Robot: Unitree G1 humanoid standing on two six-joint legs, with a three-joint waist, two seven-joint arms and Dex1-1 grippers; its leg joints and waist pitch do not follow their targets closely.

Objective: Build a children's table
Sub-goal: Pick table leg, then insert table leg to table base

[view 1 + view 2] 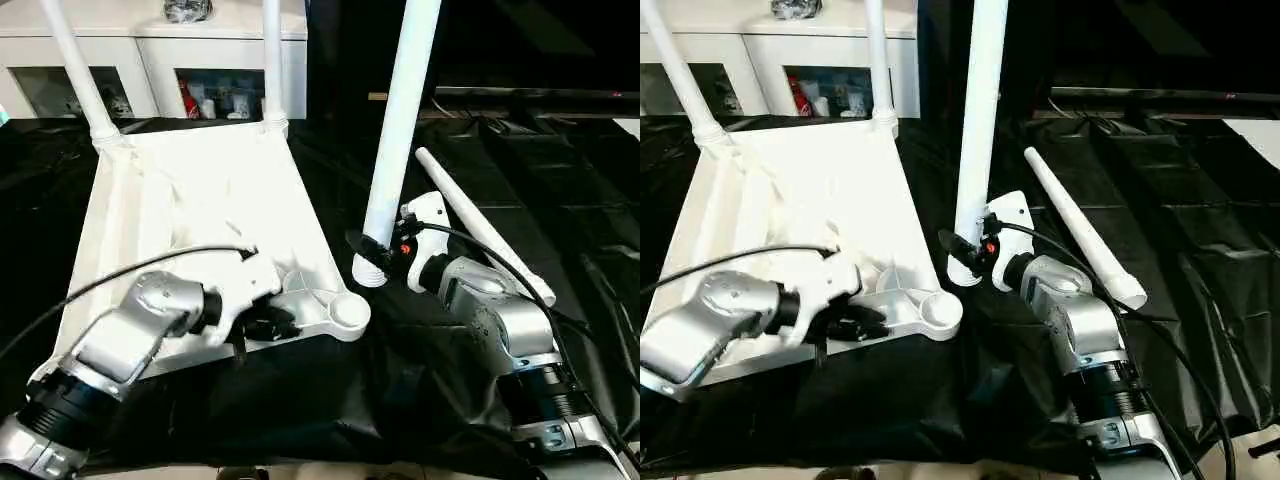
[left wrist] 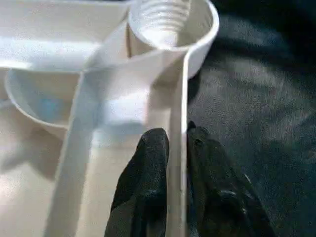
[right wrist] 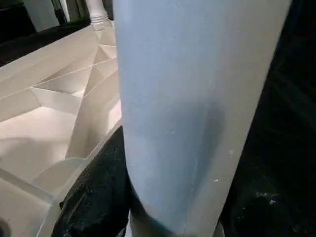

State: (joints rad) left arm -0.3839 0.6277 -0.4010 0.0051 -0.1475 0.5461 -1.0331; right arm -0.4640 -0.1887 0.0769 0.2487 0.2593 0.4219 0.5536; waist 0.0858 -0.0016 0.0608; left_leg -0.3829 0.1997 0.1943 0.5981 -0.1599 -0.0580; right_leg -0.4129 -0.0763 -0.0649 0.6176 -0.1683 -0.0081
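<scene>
Two legs already stand in the far sockets of the upturned table top [image 1: 200, 190]. Left gripper [image 2: 177, 148] pinches its near rim at five o'clock — right gripper [image 1: 372, 250] clamps an upright leg [image 1: 400, 130] at three o'clock, beside the empty socket [image 1: 347, 312].

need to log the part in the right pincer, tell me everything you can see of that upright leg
The leg is a long, smooth white tube, plastic by its look, widest at its ribbed lower end. It is held nearly upright, leaning slightly, its base in the air just beside the table top's empty corner socket, not in it. The right pincer grips it near the base.
</scene>
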